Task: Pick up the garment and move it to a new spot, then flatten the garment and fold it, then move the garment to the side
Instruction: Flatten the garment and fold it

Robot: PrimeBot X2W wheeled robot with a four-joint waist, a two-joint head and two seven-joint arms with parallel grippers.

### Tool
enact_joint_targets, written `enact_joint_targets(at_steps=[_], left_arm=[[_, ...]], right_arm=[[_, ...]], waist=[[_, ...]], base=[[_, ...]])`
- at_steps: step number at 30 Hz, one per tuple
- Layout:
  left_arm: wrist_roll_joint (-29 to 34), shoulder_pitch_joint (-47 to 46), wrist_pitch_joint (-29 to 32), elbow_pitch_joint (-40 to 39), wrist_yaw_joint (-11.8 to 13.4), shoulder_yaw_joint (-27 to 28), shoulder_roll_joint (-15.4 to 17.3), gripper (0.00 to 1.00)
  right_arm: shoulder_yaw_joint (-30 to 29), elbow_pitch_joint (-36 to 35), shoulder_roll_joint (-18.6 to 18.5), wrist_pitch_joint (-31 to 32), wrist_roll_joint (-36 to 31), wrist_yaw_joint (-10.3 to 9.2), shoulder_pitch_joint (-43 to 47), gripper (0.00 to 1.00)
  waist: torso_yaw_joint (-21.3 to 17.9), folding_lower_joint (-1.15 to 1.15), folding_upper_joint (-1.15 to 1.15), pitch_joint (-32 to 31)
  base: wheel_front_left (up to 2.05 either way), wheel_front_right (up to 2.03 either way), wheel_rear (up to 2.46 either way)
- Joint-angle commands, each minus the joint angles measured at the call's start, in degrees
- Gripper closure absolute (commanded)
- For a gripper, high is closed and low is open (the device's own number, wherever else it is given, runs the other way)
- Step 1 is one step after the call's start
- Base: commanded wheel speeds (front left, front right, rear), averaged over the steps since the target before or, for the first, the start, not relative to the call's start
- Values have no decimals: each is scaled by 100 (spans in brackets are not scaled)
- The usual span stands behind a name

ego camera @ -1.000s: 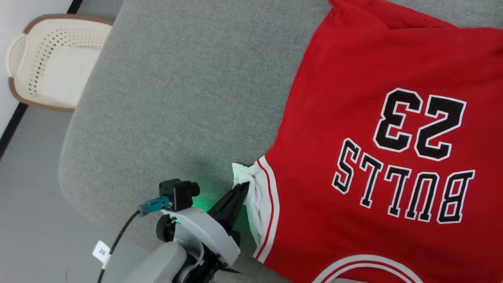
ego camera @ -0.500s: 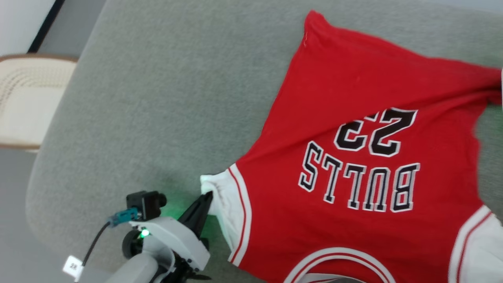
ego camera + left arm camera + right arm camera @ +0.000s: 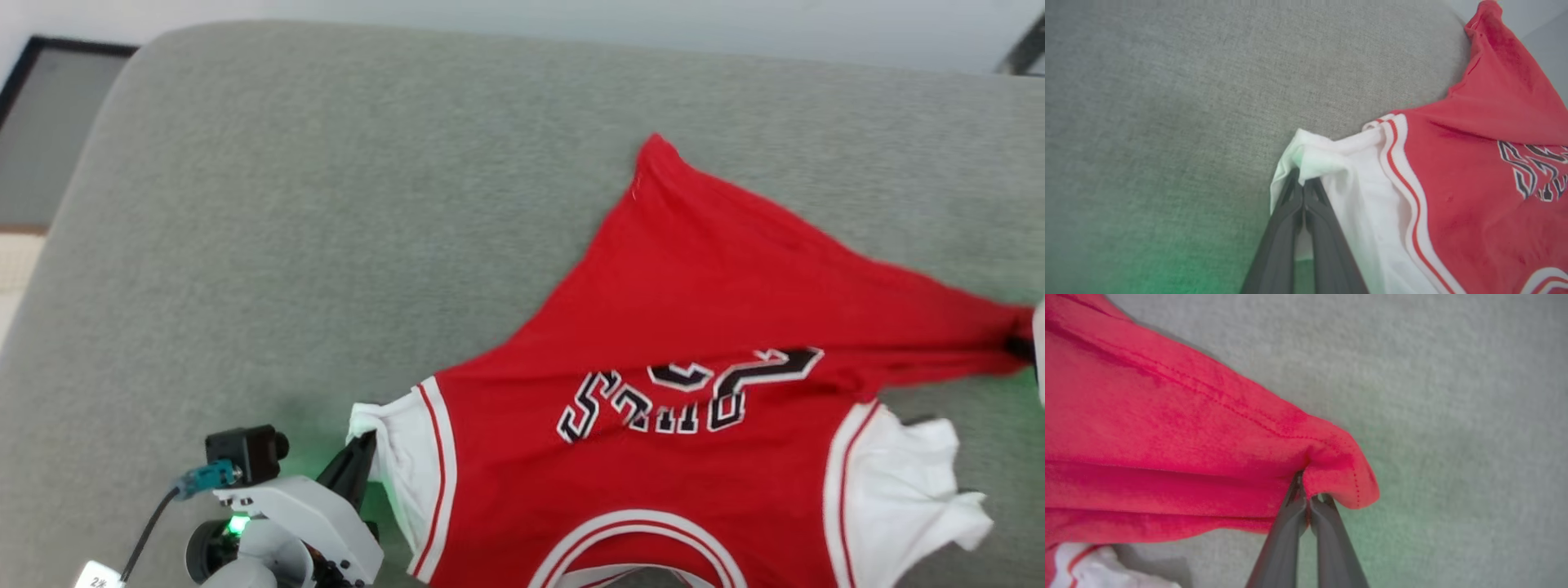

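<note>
Though soft, taut red garment (image 3: 694, 310)

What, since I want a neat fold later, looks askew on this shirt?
The garment is not flat: a ridge of red cloth buckles across the lettering, hiding most of it. The left gripper pinches one white sleeve, the right gripper a red hem corner, stretching it diagonally. The free white sleeve lies crumpled.
</note>
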Motion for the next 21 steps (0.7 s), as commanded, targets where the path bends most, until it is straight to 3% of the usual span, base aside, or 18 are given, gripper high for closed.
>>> enact_joint_targets(at_steps=[1, 8, 15, 21], left_arm=[[-6, 82, 52, -18, 42, -29, -4, 100], [47, 130, 137, -304, 194, -23, 160, 100], [106, 48, 290, -488, 268, -96, 253, 100], [137, 9, 405, -522, 321, -156, 282, 100]], right_arm=[[-138, -89, -121, 22, 63, -13, 271, 100], [-1198, -1023, -72, 143, 52, -13, 1716, 100], [-2101, -1728, 604, 433, -371, -12, 2744, 100], [-2420, -1737, 1180, 733, -846, -10, 2865, 100]], waist=[[-297, 0, 0, -165], [-570, 0, 0, -120], [-714, 0, 0, 3], [-745, 0, 0, 37]], base=[[0, 0, 0], [0, 0, 0], [0, 0, 0], [0, 0, 0]])
